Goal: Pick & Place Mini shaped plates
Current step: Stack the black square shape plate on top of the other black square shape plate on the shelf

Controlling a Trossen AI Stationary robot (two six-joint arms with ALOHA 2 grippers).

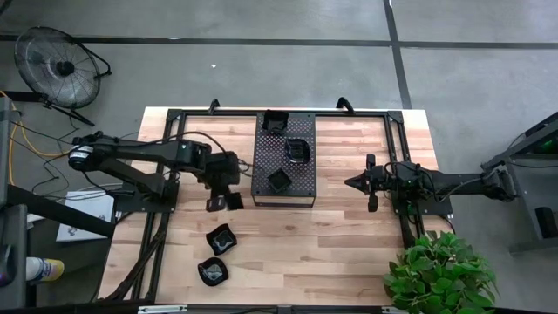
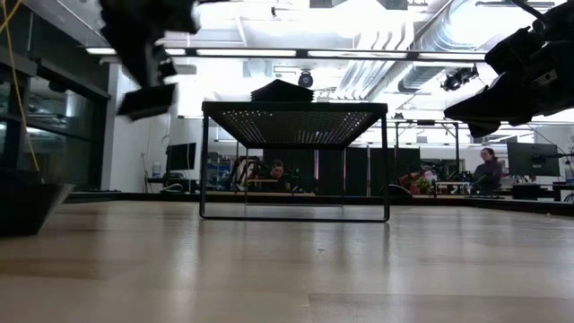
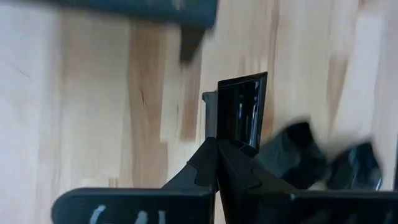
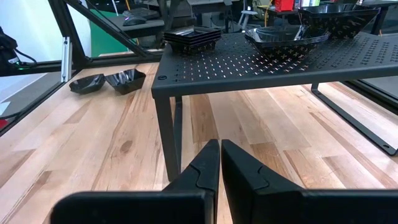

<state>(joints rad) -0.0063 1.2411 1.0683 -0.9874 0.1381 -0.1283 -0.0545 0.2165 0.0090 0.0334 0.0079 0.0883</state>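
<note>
My left gripper (image 1: pixel 221 194) hangs over the table just left of the black perforated rack (image 1: pixel 283 194). It is shut on a small square glossy black plate (image 3: pixel 242 109), which the low view shows as a plate (image 2: pixel 148 99) high above the wood. Two more mini plates (image 1: pixel 221 238) (image 1: pixel 212 271) rest on their bases on the table nearer the front. Three plates or stacks (image 1: pixel 276 122) (image 1: pixel 297 150) (image 1: pixel 279 180) sit on the rack's top. My right gripper (image 1: pixel 353 182) waits shut to the right of the rack, level and touching nothing. My left gripper pinches one edge of the square plate (image 3: pixel 231 138) between its two fingers. The fingers come steeply from above, slanting down. The plate hangs tilted below the fingertips, lifted clear of the table.
The rack stands on thin legs (image 4: pixel 163 124) with open room underneath. Black frame rails (image 1: pixel 157 253) run along both table sides. A potted plant (image 1: pixel 440 275) fills the near right corner. Bare wood lies between the rack and the front edge.
</note>
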